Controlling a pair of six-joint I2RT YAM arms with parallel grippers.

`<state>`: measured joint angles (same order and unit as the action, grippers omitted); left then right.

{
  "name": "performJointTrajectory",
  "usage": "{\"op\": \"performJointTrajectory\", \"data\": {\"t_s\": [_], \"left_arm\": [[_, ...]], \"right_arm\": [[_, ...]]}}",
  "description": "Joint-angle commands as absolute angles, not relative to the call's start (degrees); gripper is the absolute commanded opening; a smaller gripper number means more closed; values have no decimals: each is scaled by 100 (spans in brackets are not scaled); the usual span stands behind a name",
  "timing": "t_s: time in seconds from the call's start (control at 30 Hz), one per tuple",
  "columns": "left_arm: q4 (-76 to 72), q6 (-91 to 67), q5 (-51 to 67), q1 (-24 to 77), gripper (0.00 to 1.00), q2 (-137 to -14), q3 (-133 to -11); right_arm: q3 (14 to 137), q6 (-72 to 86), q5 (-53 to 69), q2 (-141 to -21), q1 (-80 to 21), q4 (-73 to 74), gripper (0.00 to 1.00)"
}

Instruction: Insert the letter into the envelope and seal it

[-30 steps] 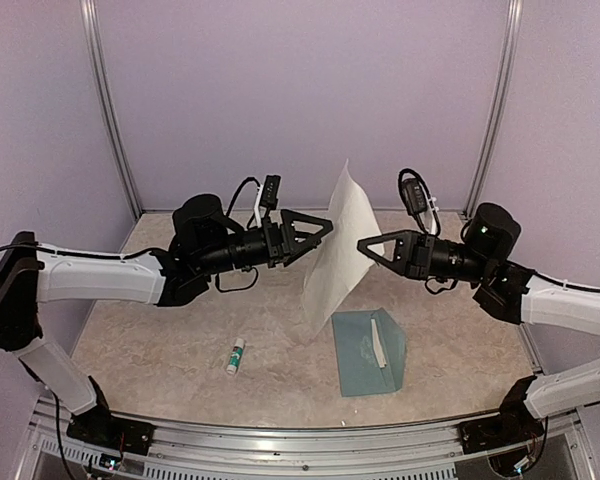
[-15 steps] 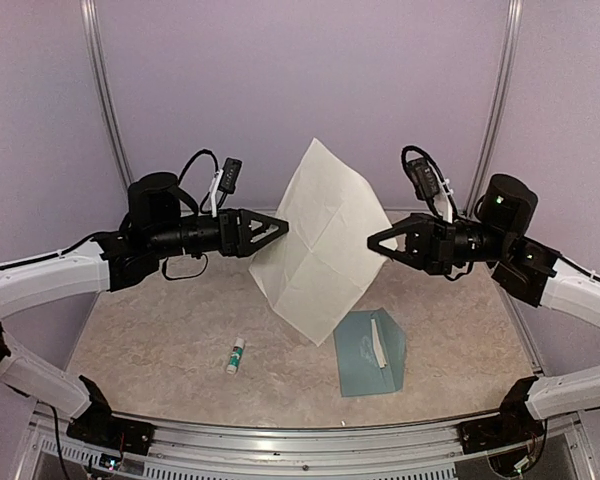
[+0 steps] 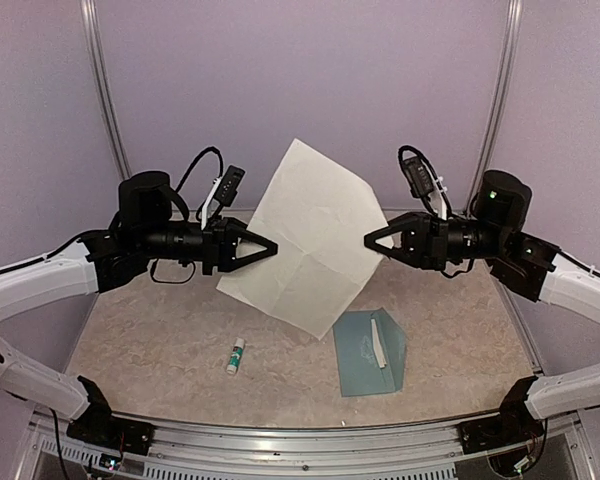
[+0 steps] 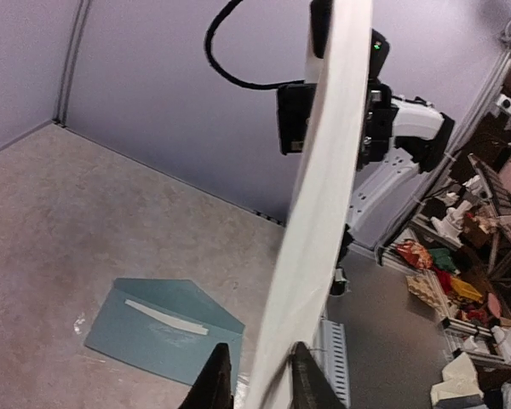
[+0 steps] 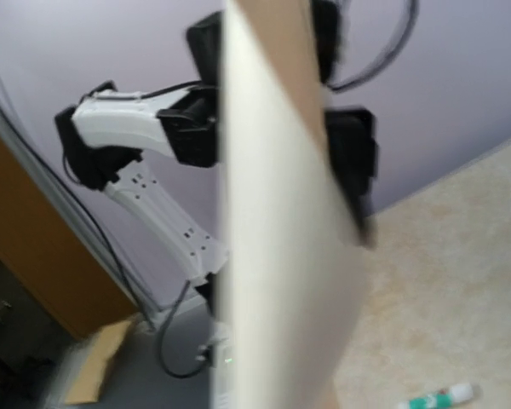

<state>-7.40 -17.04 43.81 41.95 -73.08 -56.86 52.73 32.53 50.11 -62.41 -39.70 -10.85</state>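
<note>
The letter, a creased off-white sheet, hangs in the air between both arms, facing the top camera. My left gripper meets its left edge. In the left wrist view my left gripper has its fingertips close together, with the letter running edge-on between them. My right gripper touches the sheet's right side. In the right wrist view the letter hides those fingers. The teal envelope lies flat on the table with its flap open, below the letter, and shows as the envelope in the left wrist view.
A white-and-green glue stick lies on the table left of the envelope and shows as the glue stick in the right wrist view. Lilac walls with metal corner posts close the back and sides. A metal rail runs along the near edge.
The letter has turned from nearly edge-on to broadside and spread leftward. My left arm drew back left and its jaws narrowed on the sheet's left edge. My right arm barely shifted.
</note>
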Motion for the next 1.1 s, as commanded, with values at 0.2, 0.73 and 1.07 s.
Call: {"op": "performJointTrajectory", "data": {"t_s": [0.2, 0.73, 1.07], "left_arm": [[-38, -1097, 4886, 4254, 0, -7116, -5841], [1558, -453, 4933, 4931, 0, -7551, -6708], [1854, -302, 4992, 5036, 0, -7875, -6971]], "right_arm": [[5538, 2446, 4650, -6244, -3528, -171, 82], [6644, 741, 6015, -6919, -3353, 1763, 97], [6915, 315, 6722, -7227, -3451, 2368, 61]]}}
